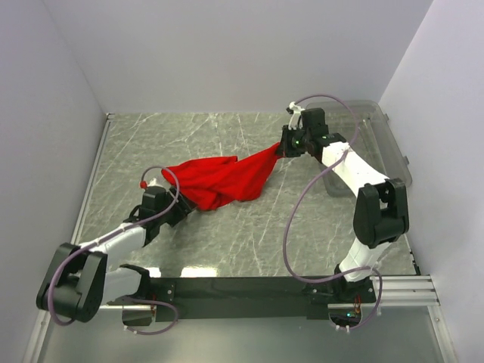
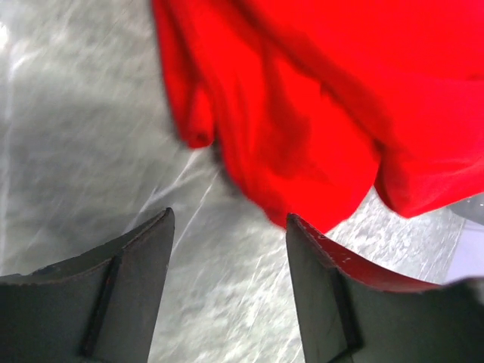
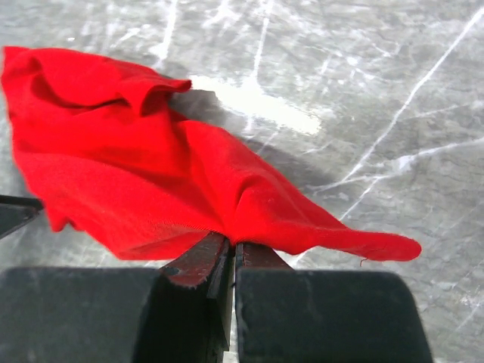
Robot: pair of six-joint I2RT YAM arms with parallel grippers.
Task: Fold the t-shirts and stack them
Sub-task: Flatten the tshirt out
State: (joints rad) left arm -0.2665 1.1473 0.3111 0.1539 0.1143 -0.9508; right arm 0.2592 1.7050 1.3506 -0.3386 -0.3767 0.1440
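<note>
A bright red t-shirt (image 1: pixel 223 180) lies bunched in the middle of the marbled table, one end drawn up and to the right. My right gripper (image 1: pixel 281 147) is shut on that raised end; in its wrist view the jaws (image 3: pixel 234 249) pinch a fold of the red t-shirt (image 3: pixel 151 189) and the cloth trails off to the left. My left gripper (image 1: pixel 184 206) sits low at the shirt's near-left edge. Its fingers (image 2: pixel 318 287) stand open over bare table, with the red t-shirt (image 2: pixel 302 113) just ahead of the tips and nothing between them.
A clear plastic bin (image 1: pixel 386 151) stands at the far right of the table (image 1: pixel 249 234), behind my right arm. White walls close in the back and both sides. A black rail (image 1: pixel 249 287) carries the arm bases at the near edge.
</note>
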